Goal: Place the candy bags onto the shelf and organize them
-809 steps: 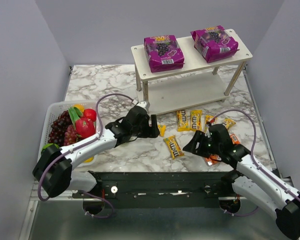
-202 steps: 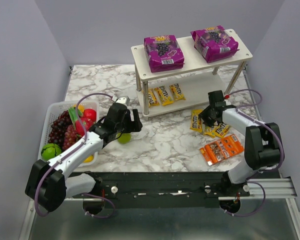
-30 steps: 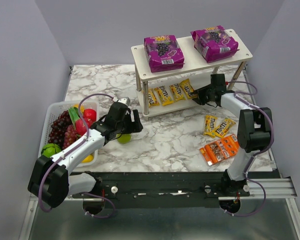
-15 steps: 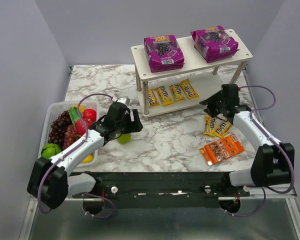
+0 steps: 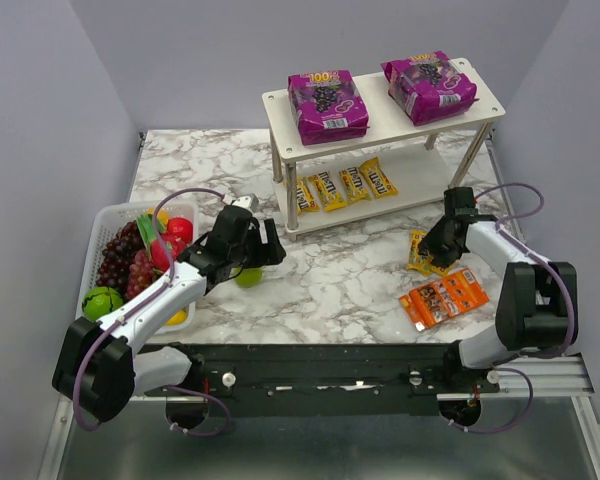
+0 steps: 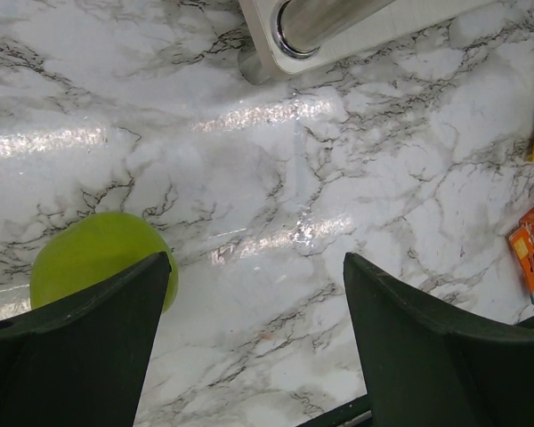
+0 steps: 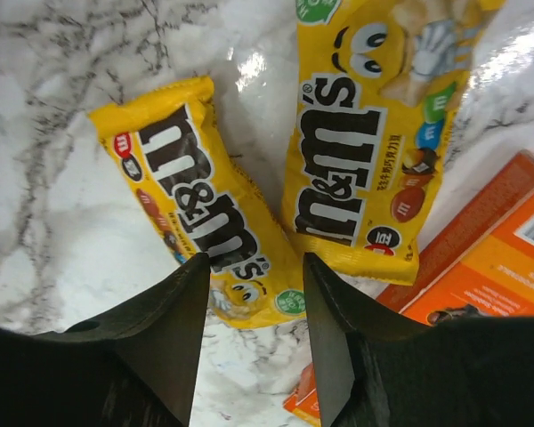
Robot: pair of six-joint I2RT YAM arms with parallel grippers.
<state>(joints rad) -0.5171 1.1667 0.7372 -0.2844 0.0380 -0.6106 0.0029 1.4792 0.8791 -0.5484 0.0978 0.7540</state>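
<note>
The white two-tier shelf stands at the back with two purple candy bags on its top board. Several yellow packets lie in a row on the lower tier. Two more yellow packets lie on the marble, with the orange pack beside them. My right gripper is open just above the table, and the near end of the left packet lies between its fingers. My left gripper hangs open over bare marble, holding nothing.
A green fruit lies on the table by my left gripper's left finger. One metal shelf leg stands just ahead of it. A white basket of grapes and other fruit sits at the left edge.
My right gripper drew back from the shelf's lower tier, where the rightmost packet lies, and came down over the two packets on the table, jaws a little narrower. The left arm stayed still.
</note>
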